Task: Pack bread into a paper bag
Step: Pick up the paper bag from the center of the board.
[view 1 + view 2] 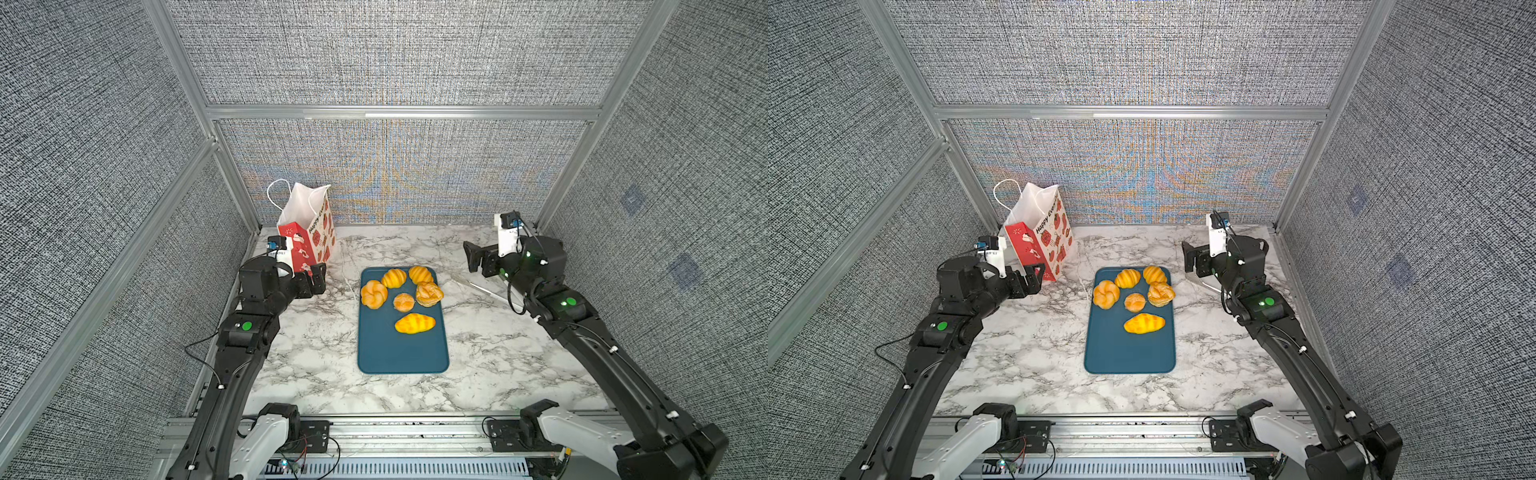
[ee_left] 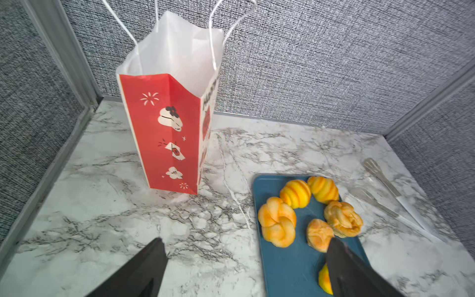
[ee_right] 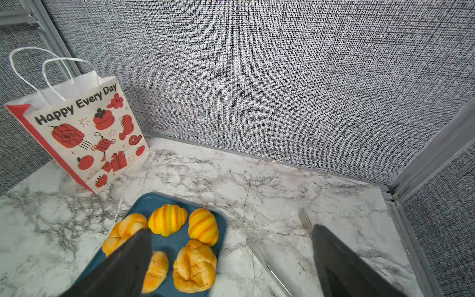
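Several golden-orange pieces of bread [image 1: 403, 302] lie on the far half of a blue tray [image 1: 401, 353]: ridged croissants [image 1: 414, 323], knot rolls [image 1: 374, 294] and a round bun. The paper bag [image 1: 309, 232] stands upright and open at the back left, red side towards my left arm, white cord handles up. My left gripper [image 1: 311, 280] hovers open just in front of the bag [image 2: 164, 133], with nothing between its fingers. My right gripper [image 1: 473, 257] is open and raised to the right of the tray, pointing towards the bread [image 3: 195, 264].
Clear tongs [image 1: 486, 286] lie on the marble table right of the tray, under my right gripper [image 3: 231, 230]. Grey fabric walls with aluminium posts close in the back and both sides. The tray's near end [image 1: 1129, 353] holds nothing.
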You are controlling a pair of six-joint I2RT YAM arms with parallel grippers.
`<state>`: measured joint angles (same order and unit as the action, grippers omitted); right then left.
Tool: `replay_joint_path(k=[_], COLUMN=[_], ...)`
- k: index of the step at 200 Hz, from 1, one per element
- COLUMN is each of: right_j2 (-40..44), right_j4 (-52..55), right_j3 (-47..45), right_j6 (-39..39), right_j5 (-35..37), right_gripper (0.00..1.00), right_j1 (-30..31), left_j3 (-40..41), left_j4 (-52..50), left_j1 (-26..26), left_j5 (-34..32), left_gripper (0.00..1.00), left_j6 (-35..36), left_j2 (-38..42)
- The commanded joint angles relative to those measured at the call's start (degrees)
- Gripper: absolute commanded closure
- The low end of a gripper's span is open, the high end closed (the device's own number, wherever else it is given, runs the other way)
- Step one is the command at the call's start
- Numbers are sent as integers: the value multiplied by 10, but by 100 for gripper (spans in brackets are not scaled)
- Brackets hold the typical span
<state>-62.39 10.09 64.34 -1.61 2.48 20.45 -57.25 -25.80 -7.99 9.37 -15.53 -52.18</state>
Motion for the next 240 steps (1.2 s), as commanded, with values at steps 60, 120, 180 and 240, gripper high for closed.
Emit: replay_joint_path(k=[60,120,180,240], right_j2=[-15,-37,-64,-130], right_j4=[119,157,146,109], right_j3=[97,130,141,168], right_j6=[-12,-14,-5,-3], right_j5=[-5,-12,-30,-29], right_gripper=[1,1,1,1], right_j1=[60,78,85,120], left_j3=[-71,-70,-146,-400], left_j4=[-79,-86,-146,-342], left_j1=[-3,-3,-4,-3], left_j5=[45,63,-1,-121], left_gripper=[1,1,1,1], left_j6=[-34,-42,-50,-22], left_j2=[24,2,-54,-215])
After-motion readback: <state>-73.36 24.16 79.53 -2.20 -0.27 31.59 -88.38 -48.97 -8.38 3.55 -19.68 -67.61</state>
